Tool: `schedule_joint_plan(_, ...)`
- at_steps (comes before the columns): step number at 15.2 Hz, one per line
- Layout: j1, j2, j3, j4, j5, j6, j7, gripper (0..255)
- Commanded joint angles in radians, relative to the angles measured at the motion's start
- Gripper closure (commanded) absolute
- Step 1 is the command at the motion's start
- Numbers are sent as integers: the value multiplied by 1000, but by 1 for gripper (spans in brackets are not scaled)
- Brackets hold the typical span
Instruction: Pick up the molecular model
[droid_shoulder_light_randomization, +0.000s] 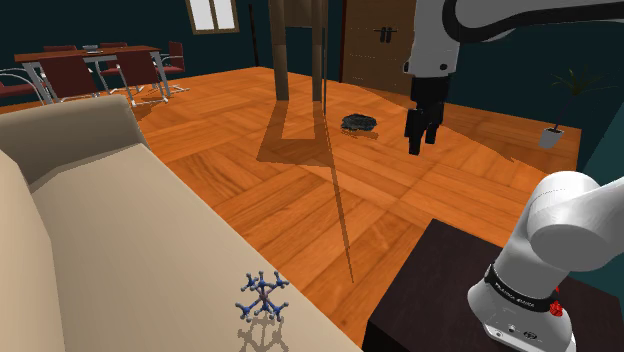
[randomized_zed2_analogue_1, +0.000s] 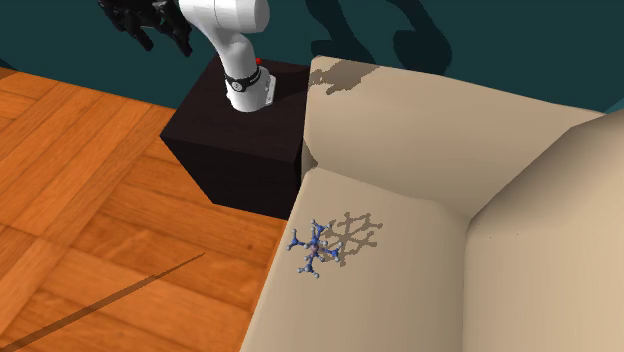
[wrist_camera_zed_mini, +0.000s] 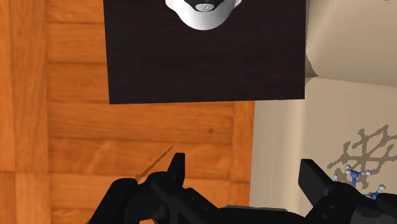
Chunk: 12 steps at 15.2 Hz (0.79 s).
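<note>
On the beige sofa seat (droid_shoulder_light_randomization: 150, 240), near its front edge: molecular model (droid_shoulder_light_randomization: 262, 297), blue-grey, lay untouched. Gripper (droid_shoulder_light_randomization: 420, 135) hung well apart over the wood floor (droid_shoulder_light_randomization: 400, 220), fingers (wrist_camera_zed_mini: 175, 168) spread, empty, presumably readied for approach.

Bright, even light is washing the orange wood floor (droid_shoulder_light_randomization: 230, 130) while the teal walls (droid_shoulder_light_randomization: 130, 20) are sitting dim. The molecular model (randomized_zed2_analogue_1: 314, 248) is casting a crisp grey shadow (randomized_zed2_analogue_1: 352, 236) on the beige sofa seat (randomized_zed2_analogue_1: 400, 290), inward from its front edge. Long thin shadows (droid_shoulder_light_randomization: 340, 210) are streaking the floor.
</note>
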<state>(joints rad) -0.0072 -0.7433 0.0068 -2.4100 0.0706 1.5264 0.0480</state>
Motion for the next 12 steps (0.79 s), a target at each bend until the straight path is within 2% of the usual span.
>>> schedule_joint_plan(1, 0, 0, 0, 0, 0, 0, 0, 0)
schedule_joint_plan(12, 77, 192, 179, -105, 130, 315, 168, 0)
